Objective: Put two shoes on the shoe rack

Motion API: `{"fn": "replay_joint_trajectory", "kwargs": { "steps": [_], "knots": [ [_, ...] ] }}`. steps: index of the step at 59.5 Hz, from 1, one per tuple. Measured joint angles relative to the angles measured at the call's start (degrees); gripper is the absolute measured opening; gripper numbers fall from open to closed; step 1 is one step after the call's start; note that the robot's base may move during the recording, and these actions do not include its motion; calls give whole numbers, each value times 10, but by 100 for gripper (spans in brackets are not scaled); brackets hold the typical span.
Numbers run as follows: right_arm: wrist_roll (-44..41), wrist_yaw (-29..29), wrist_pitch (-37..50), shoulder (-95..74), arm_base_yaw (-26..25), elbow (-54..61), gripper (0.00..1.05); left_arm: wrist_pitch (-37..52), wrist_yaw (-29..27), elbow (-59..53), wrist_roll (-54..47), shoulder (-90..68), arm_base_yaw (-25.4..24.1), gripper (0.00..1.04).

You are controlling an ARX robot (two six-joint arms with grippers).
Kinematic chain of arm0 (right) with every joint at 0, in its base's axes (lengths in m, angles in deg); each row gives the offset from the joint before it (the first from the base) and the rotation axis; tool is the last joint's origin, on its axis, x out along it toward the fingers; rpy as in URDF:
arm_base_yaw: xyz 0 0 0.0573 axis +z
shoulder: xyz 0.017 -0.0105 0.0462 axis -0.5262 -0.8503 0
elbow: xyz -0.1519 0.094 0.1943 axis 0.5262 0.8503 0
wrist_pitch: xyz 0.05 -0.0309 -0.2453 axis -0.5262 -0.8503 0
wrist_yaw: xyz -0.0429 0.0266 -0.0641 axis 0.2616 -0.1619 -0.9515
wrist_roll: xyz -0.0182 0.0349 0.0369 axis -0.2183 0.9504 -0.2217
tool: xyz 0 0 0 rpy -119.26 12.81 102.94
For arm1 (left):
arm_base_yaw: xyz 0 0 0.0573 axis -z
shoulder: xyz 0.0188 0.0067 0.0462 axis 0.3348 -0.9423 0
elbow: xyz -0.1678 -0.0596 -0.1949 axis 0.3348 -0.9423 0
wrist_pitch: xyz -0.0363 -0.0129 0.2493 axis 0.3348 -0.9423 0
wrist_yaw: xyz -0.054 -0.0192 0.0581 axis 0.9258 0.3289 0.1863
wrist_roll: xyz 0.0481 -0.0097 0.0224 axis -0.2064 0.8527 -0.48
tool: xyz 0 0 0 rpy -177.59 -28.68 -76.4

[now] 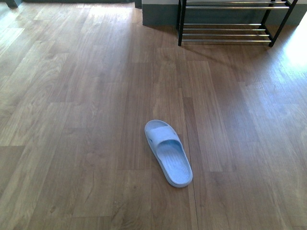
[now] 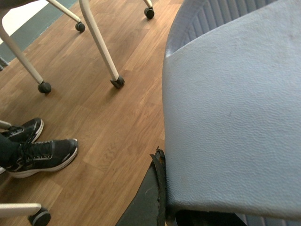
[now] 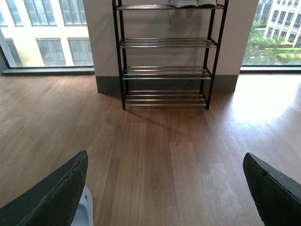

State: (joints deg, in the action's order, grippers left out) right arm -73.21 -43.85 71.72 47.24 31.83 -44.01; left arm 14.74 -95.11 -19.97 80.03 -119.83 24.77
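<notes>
Evidently the left gripper (image 2: pixel 159 201) is clamping one pale blue rubber slide (image 2: pixel 235 117) aloft for carrying, while the right gripper (image 3: pixel 165 160) is gaping open above the matching slide (image 1: pixel 168 153) lying near, facing the far black-framed chrome-barred shoe rack (image 1: pixel 225 34).

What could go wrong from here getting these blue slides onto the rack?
The left gripper seems to grip the held slide only near its edge, so it could slip out in transit. The shoe rack has shelves of bare bars; a slide set down carelessly might tip through. The floor slide lies angled, so the open right gripper could misgrasp it.
</notes>
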Motion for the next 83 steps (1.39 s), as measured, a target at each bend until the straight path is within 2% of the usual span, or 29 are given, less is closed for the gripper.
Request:
{"fn": "replay_joint_trajectory", "kwargs": {
  "steps": [27, 29, 30, 31, 32, 34, 36, 39, 43, 47, 51, 59, 69, 83],
  "knots": [
    [0, 1, 0, -1, 0, 0, 96, 0, 0, 0, 0, -1, 0, 2],
    [-9, 27, 1, -8, -7, -1, 96, -1, 0, 0, 0, -1, 0, 2],
    [-19, 74, 9, -21, -20, -1, 96, -1, 0, 0, 0, -1, 0, 2],
    [-26, 96, 16, -29, -26, -1, 96, -1, 0, 0, 0, -1, 0, 2],
    [-37, 136, 35, -55, -34, -1, 96, -1, 0, 0, 0, -1, 0, 2],
    [-64, 173, 73, -109, -34, -2, 96, -1, 0, 0, 0, -1, 0, 2],
    [-80, 183, 118, -175, -21, -3, 96, -1, 0, 0, 0, -1, 0, 2],
    [-101, 169, 201, -296, 9, -12, 96, -1, 2, 0, 0, -1, 0, 2],
    [-131, 120, 324, -458, 45, -34, 96, -1, 1, 0, 0, -1, 0, 2],
    [-148, 86, 437, -634, 61, -76, 96, -1, 1, 0, 0, -1, 0, 2],
    [-163, 66, 508, -778, 66, -118, 96, -1, 2, 0, 0, -1, 0, 2],
    [-191, 58, 554, -1039, 74, -199, 96, -1, 0, 0, 0, -1, 0, 2],
    [-213, 47, 556, -1294, 74, -287, 96, -1, 1, 0, 0, -1, 0, 2],
    [-221, 45, 531, -1449, 78, -383, 96, -1, 1, 0, 0, -1, 0, 2]
  ]
}}
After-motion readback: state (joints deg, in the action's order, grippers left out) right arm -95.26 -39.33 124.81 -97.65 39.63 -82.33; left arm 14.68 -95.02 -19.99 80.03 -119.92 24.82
